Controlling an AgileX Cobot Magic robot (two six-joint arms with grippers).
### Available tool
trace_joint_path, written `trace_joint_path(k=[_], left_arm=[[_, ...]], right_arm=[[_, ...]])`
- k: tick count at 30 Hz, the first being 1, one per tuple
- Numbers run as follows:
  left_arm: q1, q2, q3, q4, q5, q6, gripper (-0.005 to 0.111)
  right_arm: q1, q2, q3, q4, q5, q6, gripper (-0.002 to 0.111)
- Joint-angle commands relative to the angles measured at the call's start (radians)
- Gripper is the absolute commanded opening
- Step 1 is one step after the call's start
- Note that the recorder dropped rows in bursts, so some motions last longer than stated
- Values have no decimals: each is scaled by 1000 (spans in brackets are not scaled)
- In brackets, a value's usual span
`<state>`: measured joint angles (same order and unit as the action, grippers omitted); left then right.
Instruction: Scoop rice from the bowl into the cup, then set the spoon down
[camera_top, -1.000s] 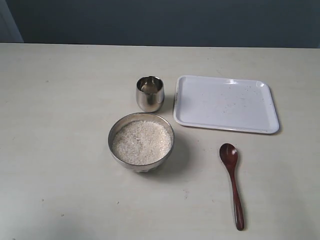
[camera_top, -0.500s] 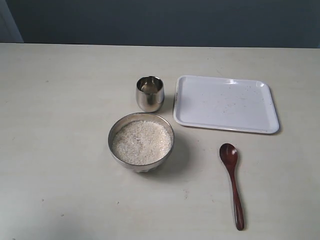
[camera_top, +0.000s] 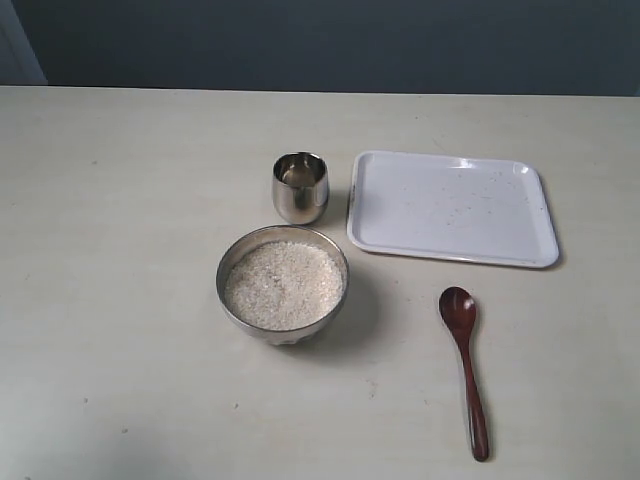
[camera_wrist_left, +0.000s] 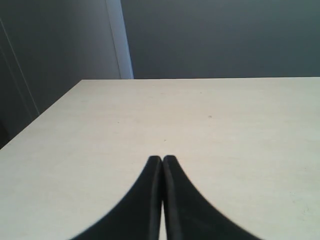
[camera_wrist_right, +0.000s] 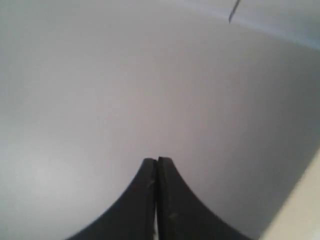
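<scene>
The wide, shiny steel bowl (camera_top: 284, 336) of white uncooked rice (camera_top: 284, 285) sits at frame centre on the pale table (camera_top: 120, 250). The small steel cup (camera_top: 300, 187) stands just above it. The dark reddish-brown wooden spoon (camera_top: 466, 352) lies at lower right, below the white rectangular tray (camera_top: 450, 207). The left gripper (camera_wrist_left: 162, 159) and right gripper (camera_wrist_right: 157, 161) have their fingers pressed together, holding nothing.
</scene>
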<state>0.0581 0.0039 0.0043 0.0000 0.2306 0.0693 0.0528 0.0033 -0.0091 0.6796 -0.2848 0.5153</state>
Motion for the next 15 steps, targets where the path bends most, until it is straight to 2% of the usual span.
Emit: trace_joint_path(k=[1, 6, 11, 15], left_arm=[[2, -4, -4, 0, -13, -3, 0], [2, -4, -4, 0, -13, -3, 0], [2, -4, -4, 0, -13, -3, 0], [2, -4, -4, 0, -13, -3, 0]], right_arm=[[34, -3, -130, -459, 414, 29, -1], [103, 15, -337, -472, 572, -267, -1], [169, 199, -522, -391, 896, -549, -1], [181, 461, -651, -389, 1219, -616, -1]])
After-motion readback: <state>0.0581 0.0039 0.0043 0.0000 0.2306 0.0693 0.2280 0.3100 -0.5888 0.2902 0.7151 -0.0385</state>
